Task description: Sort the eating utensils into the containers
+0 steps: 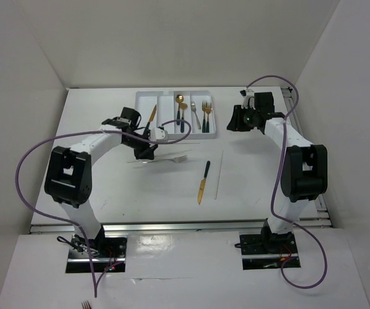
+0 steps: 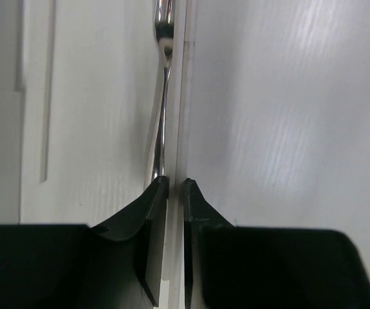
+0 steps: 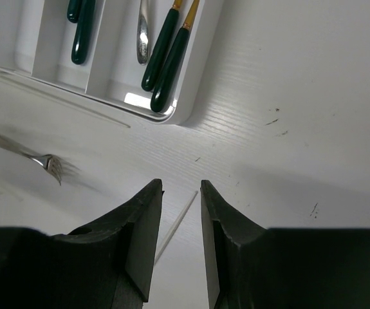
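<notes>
My left gripper [image 1: 145, 152] [image 2: 175, 183] is low over the table in front of the white tray [image 1: 212, 134]. Its jaws are shut on a thin pale stick [image 2: 179, 96] that runs straight ahead between them. A silver fork [image 2: 161, 122] [image 1: 174, 158] lies right beside that stick. My right gripper [image 1: 236, 120] [image 3: 181, 187] hangs open to the right of the tray, holding nothing; another pale stick [image 3: 175, 225] lies on the table beneath it. The tray's compartments hold a gold knife [image 1: 151, 118], spoons [image 1: 180, 109] and forks [image 1: 206, 114].
On the table nearer the arms lie a gold knife with a dark handle [image 1: 203, 181] and a long pale stick [image 1: 219, 174]. A further stick [image 3: 62, 96] rests along the tray's front wall. White walls enclose the table on three sides.
</notes>
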Tool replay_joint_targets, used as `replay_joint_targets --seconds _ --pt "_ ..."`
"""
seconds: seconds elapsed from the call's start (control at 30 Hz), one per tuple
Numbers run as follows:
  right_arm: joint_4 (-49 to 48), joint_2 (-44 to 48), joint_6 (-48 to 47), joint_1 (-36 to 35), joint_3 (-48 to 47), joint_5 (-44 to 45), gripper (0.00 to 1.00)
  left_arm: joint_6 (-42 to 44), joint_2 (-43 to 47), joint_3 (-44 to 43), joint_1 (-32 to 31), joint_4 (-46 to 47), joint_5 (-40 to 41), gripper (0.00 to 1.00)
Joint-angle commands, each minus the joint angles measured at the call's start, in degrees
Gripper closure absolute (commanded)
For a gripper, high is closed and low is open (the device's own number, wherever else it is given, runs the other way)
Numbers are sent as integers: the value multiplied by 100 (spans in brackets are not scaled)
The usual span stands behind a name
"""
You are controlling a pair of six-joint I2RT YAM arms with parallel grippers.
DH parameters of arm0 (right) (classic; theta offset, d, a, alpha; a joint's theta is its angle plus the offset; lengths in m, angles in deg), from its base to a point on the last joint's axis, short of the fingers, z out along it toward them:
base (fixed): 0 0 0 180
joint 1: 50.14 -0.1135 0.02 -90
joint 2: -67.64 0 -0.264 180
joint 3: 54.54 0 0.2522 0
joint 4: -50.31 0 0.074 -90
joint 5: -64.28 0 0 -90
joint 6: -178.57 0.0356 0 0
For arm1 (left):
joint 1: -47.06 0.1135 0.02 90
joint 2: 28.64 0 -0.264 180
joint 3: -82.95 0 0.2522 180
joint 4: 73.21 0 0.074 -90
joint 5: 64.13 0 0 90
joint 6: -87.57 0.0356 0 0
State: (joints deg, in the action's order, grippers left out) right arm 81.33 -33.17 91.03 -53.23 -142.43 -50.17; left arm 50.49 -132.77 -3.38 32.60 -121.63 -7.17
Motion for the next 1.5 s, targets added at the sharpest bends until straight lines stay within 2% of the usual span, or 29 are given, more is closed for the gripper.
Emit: replay_joint_targets --seconds 0.0,0.13,0.23,0.33,0.37,0.4,0.5,0.53,0.6,0.63,0.7,0.8,0.83,0.93,1.0,1.27,1.47 --pt "32 220 18 -59 47 -60 62 -475 780 -196 -136 -322 -712 100" --pt "-29 273 123 -113 100 -60 62 -923 1325 -310 -321 -270 -897 100" --pt "-29 273 184 -218 100 -60 62 -1976 1458 -485 -382 298 -977 100" --pt "-29 273 246 -271 100 1 62 -3548 1458 -740 -435 1037 -740 100" --pt "-29 273 246 -271 100 1 62 -3996 1458 -740 -435 1675 -574 100" --pt "-29 273 246 -271 100 1 62 -4923 1458 -810 -435 1994 -242 100" --pt "-29 273 246 -271 48 63 62 -6324 1300 -1003 -487 2873 252 100" --pt "32 273 246 -271 -13 63 62 -6547 1221 -1204 -566 2990 628 100" --pt "32 211 246 -271 -67 63 62 -6637 791 -1573 -759 2869 903 100" --pt "102 211 246 -271 -136 63 62 -6698 659 -1854 -812 2868 1400 100" --pt "155 159 246 -271 -199 63 62 -6926 283 -2067 -813 2920 1895 100" --pt "155 159 246 -271 -251 63 62 -7742 -375 -2575 -927 2930 3123 100" --pt "207 159 246 -219 -303 63 62 -7901 -605 -3030 -927 2651 3293 100" --pt "208 97 246 -218 -365 63 62 -8236 -1343 -3648 -927 2288 3899 100" --pt "260 36 246 -218 -366 63 62 -8237 -1469 -3650 -927 2612 4242 100" --pt "261 -70 246 -165 -427 63 62 -7948 -2286 -4088 -874 3087 4691 100" --pt "261 -175 246 -165 -489 63 62 -7464 -2453 -3756 -770 3666 4859 100"
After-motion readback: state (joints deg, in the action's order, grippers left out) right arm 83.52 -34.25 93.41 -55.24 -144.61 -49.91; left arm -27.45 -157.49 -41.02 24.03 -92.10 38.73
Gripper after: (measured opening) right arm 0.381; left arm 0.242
